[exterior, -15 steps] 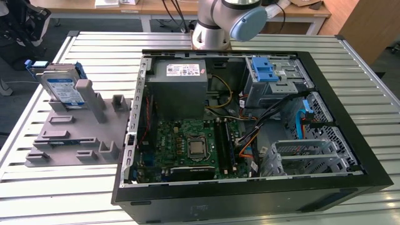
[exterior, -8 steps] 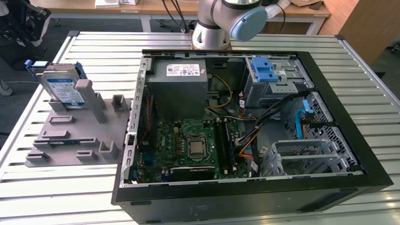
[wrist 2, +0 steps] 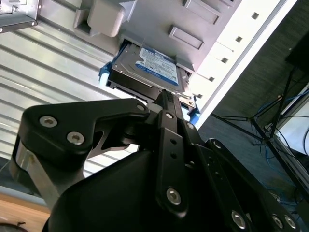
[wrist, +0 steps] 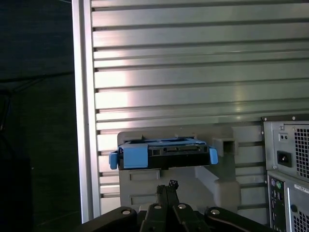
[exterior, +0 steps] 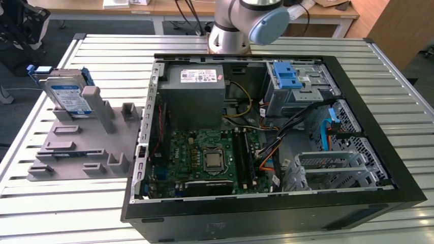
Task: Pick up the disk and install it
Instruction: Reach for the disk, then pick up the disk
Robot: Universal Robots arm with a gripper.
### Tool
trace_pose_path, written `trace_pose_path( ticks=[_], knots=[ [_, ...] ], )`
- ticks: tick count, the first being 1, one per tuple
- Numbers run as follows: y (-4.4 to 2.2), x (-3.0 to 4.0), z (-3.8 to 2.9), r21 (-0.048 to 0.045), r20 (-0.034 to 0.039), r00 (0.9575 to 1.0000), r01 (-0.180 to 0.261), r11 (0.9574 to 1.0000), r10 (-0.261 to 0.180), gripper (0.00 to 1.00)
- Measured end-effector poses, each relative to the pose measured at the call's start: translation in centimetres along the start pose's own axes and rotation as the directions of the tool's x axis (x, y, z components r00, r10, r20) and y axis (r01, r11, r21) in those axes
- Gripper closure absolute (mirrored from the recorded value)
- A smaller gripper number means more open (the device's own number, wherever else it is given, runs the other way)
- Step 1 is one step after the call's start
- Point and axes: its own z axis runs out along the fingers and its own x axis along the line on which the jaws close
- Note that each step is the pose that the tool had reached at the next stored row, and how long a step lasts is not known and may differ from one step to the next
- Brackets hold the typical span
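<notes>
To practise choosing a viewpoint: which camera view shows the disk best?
The second wrist view: the disk lies close, label face showing. The exterior view shows it farther off, standing in the grey holder. The first wrist view shows its edge in the blue carrier.

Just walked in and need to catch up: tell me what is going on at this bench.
A robot arm is lined up on the disk, which stands on edge in a grey holder on the slatted table, beside the open computer case. In both wrist views the gripper points at the disk with its fingers together, not gripping it. The disk is not yet picked up or installed.
</notes>
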Motion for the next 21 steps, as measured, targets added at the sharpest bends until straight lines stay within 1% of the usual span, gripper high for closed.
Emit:
trace_pose_path(
  ticks=[4, 6, 21],
  knots=[
    [0.73, 1.17, 0.11, 0.0, 0.0, 1.0, 0.0, 1.0, 0.0, 0.89],
    [0.84, 1.6, 0.17, 0.0, 0.0, 1.0, 0.0, 1.0, 0.0, 0.89],
    [0.83, 1.71, 0.17, 0.0, 0.0001, 1.0, 0.0, 1.0, 0.0, 0.89]
  ],
)
